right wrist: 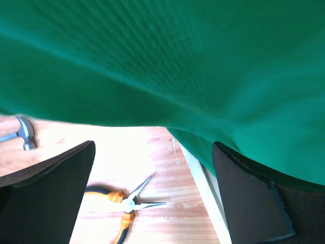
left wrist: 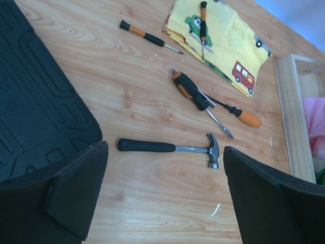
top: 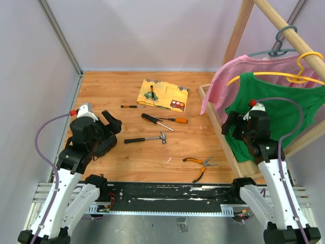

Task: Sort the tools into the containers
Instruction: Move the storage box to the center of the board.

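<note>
The black tool case (left wrist: 35,96) runs off the left and top edges of the left wrist view. From above, the left arm (top: 84,134) covers nearly all of it. In the right wrist view a blurred green shirt (right wrist: 177,66) hides most of the desk (right wrist: 117,162). The left edge cuts the hammer (right wrist: 24,133) down to its head. The pliers (right wrist: 129,203) lose one handle behind a finger of the right tool (right wrist: 153,147), the other past the bottom edge.
</note>
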